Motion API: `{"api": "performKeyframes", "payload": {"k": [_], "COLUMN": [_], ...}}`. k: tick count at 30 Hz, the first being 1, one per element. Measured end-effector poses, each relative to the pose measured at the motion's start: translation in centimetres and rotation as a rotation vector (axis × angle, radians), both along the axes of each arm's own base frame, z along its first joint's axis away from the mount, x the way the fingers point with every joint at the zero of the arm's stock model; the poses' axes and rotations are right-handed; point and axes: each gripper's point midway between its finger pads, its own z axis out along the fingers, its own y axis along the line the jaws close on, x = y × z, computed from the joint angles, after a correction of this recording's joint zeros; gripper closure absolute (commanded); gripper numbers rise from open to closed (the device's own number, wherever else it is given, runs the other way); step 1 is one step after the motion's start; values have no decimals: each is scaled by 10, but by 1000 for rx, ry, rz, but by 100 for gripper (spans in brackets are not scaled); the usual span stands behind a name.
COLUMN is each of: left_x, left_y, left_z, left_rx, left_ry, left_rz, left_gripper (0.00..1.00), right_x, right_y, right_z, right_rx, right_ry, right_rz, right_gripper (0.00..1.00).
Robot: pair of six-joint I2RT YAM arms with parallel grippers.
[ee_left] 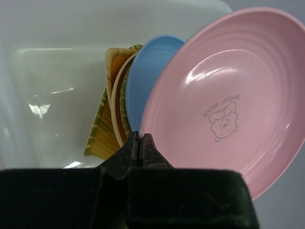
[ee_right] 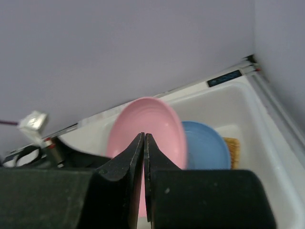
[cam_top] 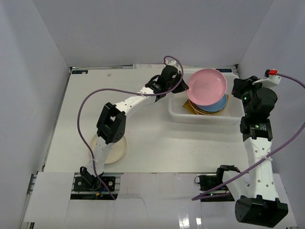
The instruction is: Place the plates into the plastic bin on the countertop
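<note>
Pink plate (cam_top: 207, 87), pinched at its rim by the closed left fingers (ee_left: 129, 151), hangs tilted over the stack (cam_top: 212, 109) in the plastic bin (cam_top: 178, 113), upper right of the top view. Right fingers (ee_right: 135, 160) shut, empty. Your next move, as judged: lower it flat, then release.

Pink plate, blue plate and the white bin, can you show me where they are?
pink plate (cam_top: 208, 87), top view, middle of its face.
blue plate (ee_left: 148, 78), left wrist view, middle of its face.
plastic bin (cam_top: 180, 109), top view, bare floor at its left end.
</note>
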Motion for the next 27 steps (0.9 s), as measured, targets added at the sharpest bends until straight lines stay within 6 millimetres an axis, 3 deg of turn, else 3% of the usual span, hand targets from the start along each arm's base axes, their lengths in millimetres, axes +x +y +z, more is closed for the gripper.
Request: {"api": "performKeyframes", "payload": {"k": [2, 3, 4, 8, 11, 15, 18, 21, 25, 27], "left_x": [8, 10, 12, 14, 9, 5, -10, -46, -122, -171], "left_y": [-19, -25, -31, -48, -48, -28, 20, 109, 239, 292], "left_z": [-12, -15, -19, -34, -37, -9, 40, 125, 263, 306], "left_rx": [15, 16, 20, 29, 55, 108, 147, 133, -39, -143], "left_ry": [7, 7, 8, 19, 19, -60, -157, -319, -612, -717], "left_rz": [-10, -12, -17, -40, -55, -48, 7, 132, 367, 454], "left_gripper": [98, 89, 61, 2, 2, 2, 2, 2, 2, 2], "right_x": [0, 1, 1, -6, -14, -28, -40, -53, -71, -80], "right_y": [21, 31, 40, 75, 102, 157, 207, 260, 335, 370], "right_z": [6, 4, 2, -1, 1, -4, -17, -40, -86, -113], "right_rx": [27, 39, 51, 72, 72, 57, 49, 25, -35, -67], "right_ry": [-29, -28, -24, -12, -14, 6, 48, 111, 224, 283], "right_rz": [99, 147, 187, 335, 430, 599, 732, 853, 967, 1010], "right_gripper": [91, 91, 89, 79, 66, 52, 48, 44, 38, 33]}}
